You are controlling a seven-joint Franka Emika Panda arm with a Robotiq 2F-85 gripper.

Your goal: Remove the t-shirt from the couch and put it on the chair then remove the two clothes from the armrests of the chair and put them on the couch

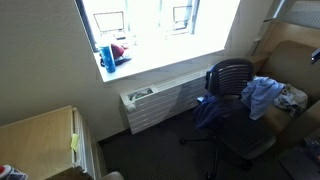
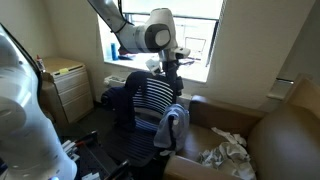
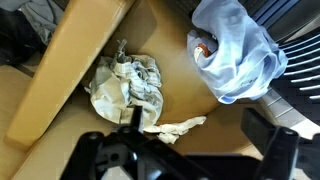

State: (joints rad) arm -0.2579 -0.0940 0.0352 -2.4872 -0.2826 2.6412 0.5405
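Observation:
A crumpled white t-shirt [image 3: 128, 85] lies on the brown couch seat [image 3: 175, 95]; it also shows in both exterior views [image 1: 292, 98] [image 2: 225, 152]. A light blue cloth [image 3: 235, 50] hangs over the chair armrest nearest the couch [image 1: 262, 95] [image 2: 172, 125]. A dark blue cloth [image 1: 210, 110] hangs on the chair's other armrest. My gripper [image 3: 200, 135] is open and empty. It hovers above the couch seat, between the t-shirt and the light blue cloth. In an exterior view it hangs above the chair back [image 2: 170, 65].
The black office chair [image 1: 232, 80] with its striped back [image 2: 150, 95] stands against the couch. A radiator [image 1: 160, 105] sits under the window. A wooden cabinet [image 1: 40, 135] stands to one side. The couch armrest [image 3: 75, 60] borders the t-shirt.

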